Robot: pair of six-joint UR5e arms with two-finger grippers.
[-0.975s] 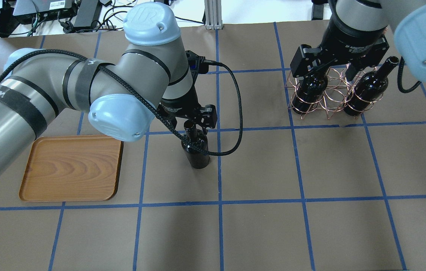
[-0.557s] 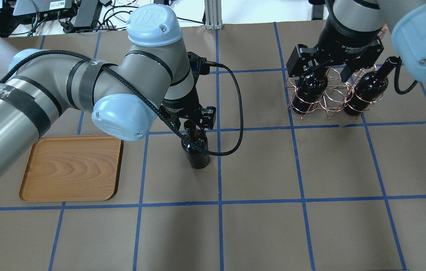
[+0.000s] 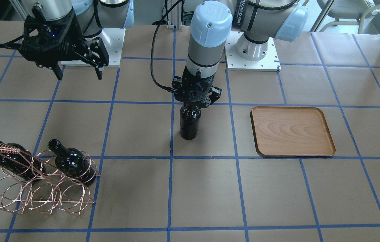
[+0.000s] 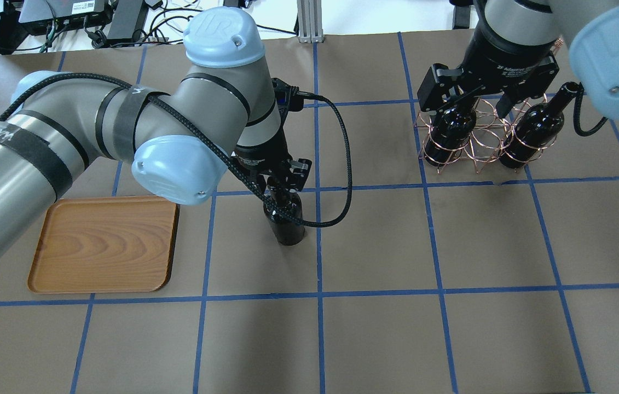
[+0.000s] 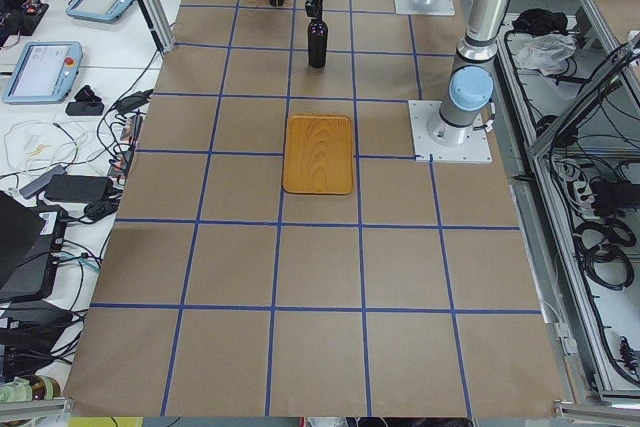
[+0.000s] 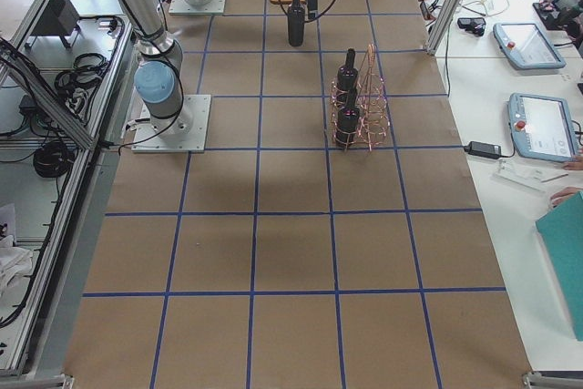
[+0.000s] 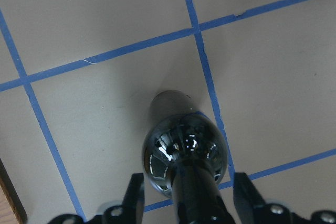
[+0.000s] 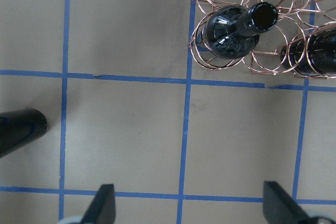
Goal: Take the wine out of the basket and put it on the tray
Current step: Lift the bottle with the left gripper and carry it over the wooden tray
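Midway along the table, the wine stands upright on the brown paper, out of the basket and well apart from the tray, which lies to its right in the front-facing view. The left gripper hangs over the wine with its fingers straddling the neck but released: the wrist view shows a gap on both sides, so nothing grasps the glass yet. The main risk is the closing itself, since the neck sits slightly nearer one finger, so that finger may touch first and push the tall bottle over. Once clenched, the hold would be on smooth, glossy glass high above the heavy body, so the bottle could slide down or swing during the carry. At the tray, the low rim could catch the base and leave the bottle tilted. The right gripper hovers spread wide and empty on the far side of the basket, where two other bottles lean in the rings; a careless descent could knock them
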